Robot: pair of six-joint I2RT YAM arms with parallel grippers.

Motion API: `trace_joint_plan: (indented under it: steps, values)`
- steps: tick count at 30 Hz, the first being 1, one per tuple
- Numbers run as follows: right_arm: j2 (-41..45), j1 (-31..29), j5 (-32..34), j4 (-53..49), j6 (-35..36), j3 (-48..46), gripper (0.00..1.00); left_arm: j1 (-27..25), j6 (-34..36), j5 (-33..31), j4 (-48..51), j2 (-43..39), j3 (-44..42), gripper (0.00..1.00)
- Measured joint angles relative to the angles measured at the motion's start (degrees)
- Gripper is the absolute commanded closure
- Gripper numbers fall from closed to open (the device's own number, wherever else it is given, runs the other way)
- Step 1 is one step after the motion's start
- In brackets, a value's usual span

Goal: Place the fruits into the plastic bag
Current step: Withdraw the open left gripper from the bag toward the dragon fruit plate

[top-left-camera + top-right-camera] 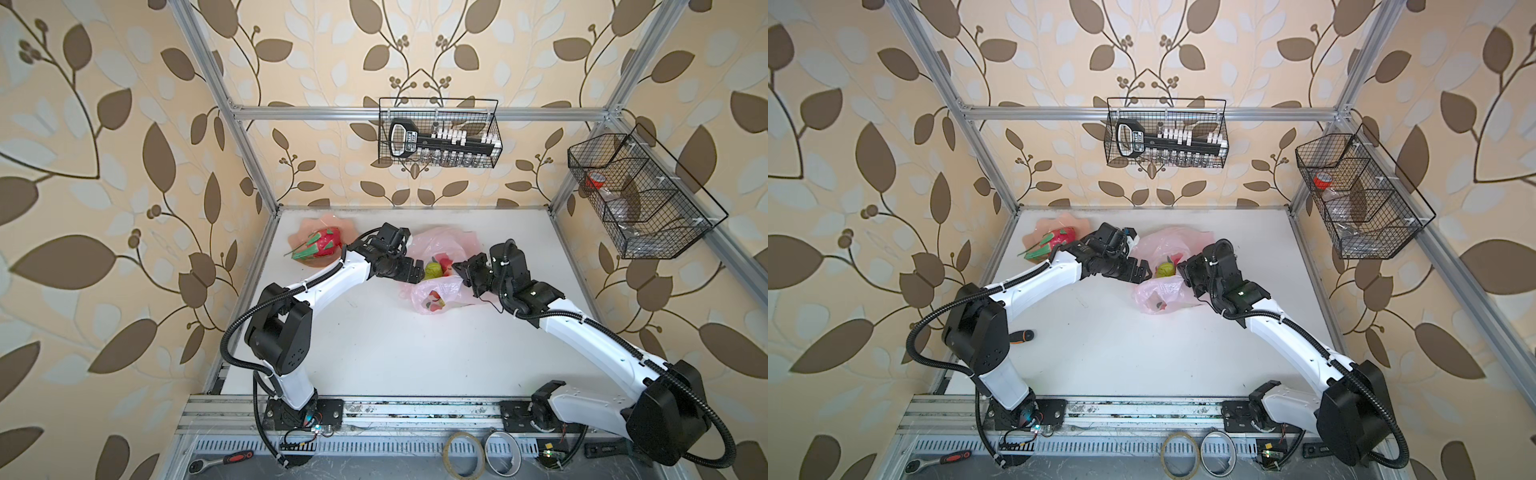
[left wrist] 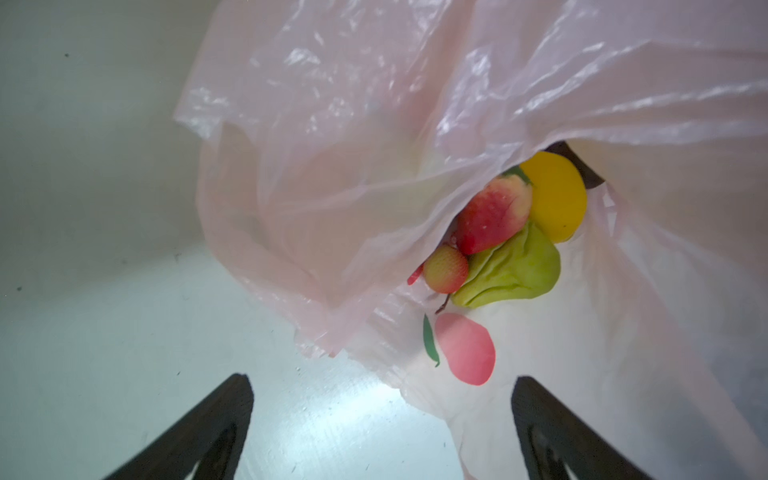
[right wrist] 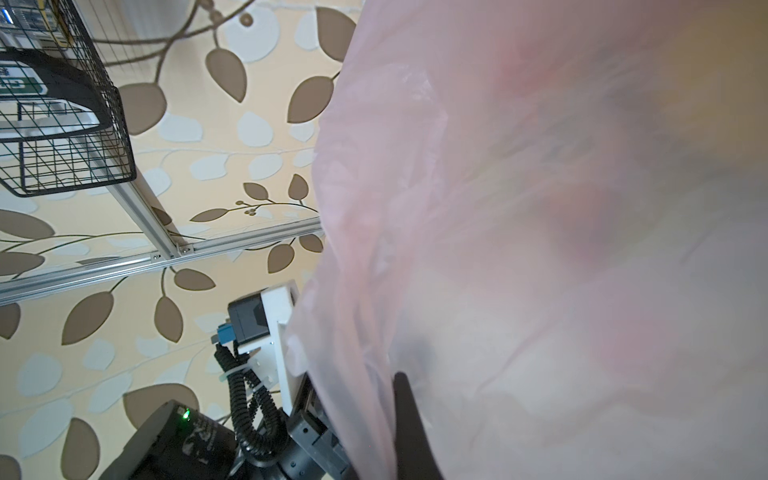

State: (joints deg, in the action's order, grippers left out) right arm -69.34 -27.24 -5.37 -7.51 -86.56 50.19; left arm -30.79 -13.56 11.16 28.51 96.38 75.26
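The plastic bag [image 1: 436, 245] is noted on the worktop [image 1: 374, 340] at frame centre. A green fruit [image 1: 432, 270] is seen in its mouth, flanked by the left gripper [image 1: 420, 272] and right gripper [image 1: 457, 269]. The dragon fruit [image 1: 322, 248] is recorded on a pink dish [image 1: 301, 232], further left.

plastic bag [image 2: 374, 145] mouth gaping — film overhanging fruits [image 2: 494, 216], near table [image 1: 395, 332] bare
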Motion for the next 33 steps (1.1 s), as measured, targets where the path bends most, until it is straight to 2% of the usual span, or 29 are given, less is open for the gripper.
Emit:
trace_joint_plan:
  steps: [3,9,17,21,27,33]
  values:
    - [-0.11,0.0,0.0,0.0,0.0,0.0,1.0,3.17,0.37,-1.14,0.17,-3.13,-2.8,0.01]
    - [-0.17,0.0,0.0,0.0,0.0,0.0,1.0,13.03,2.01,-2.49,0.66,-8.41,-4.22,0.01]
    - [-0.17,0.0,0.0,0.0,0.0,0.0,1.0,23.08,5.55,-2.21,3.37,-9.86,-2.78,0.01]
    - [-0.17,0.02,-0.02,0.0,0.0,0.0,1.0,26.45,7.85,-2.4,4.39,-9.86,-0.68,0.01]
    - [-0.17,0.2,-0.55,0.02,0.0,0.0,1.0,28.33,13.33,-3.32,4.61,-9.11,2.4,0.01]
    - [-0.46,0.9,-1.97,0.04,0.07,0.0,1.0,30.47,21.79,-4.35,7.45,-1.95,10.27,0.01]
